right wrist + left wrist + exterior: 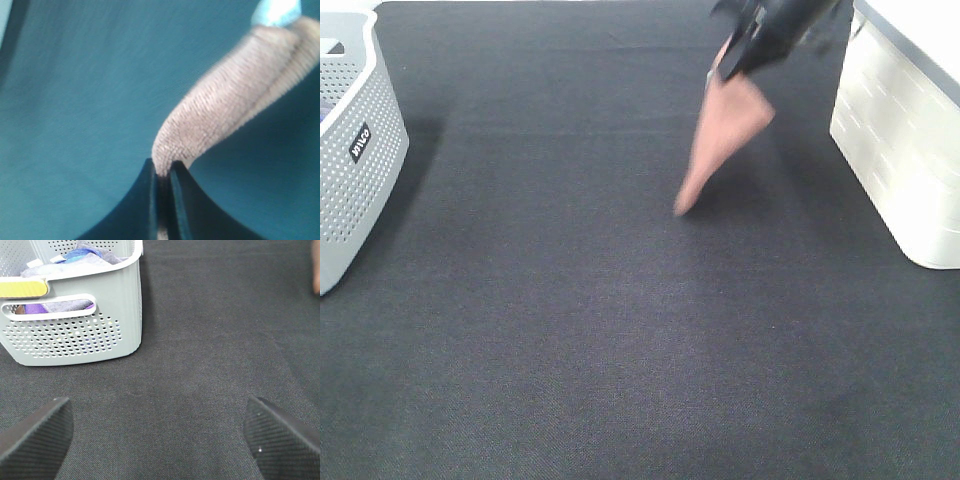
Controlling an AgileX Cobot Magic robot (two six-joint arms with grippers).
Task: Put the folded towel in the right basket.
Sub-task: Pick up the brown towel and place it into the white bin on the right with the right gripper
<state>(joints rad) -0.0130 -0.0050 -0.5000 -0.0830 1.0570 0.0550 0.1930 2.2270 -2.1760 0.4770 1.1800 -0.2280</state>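
- Exterior high view: the right gripper is at the top edge of the frame, right of centre, dark and motion-blurred.
- Its jaws are pinched on the upper corner of the towel.
- The towel is pinkish tan. It hangs from that corner in a long tapering fold, with the point slanting down and to the left.
- The lowest tip is close over the dark table cover; whether it touches cannot be told.
- The right basket, white and ribbed, stands at the right edge. The towel is just beside it on the left, outside it and clear of its wall.
- The left basket, grey and perforated with a small dark label, stands at the far left, well apart from the towel.
- Left wrist view: the left gripper hangs over bare table cover with its jaws spread wide. One black ribbed finger shows at each lower corner, with nothing between them.
- The left basket is ahead of it and holds bundled clothes in blue, purple and grey.
- Right wrist view: the picture is tinted teal and soft.
- The right gripper has its two dark fingertips pressed together on a fold of the towel. The ribbed cloth bulges outward from the pinch.
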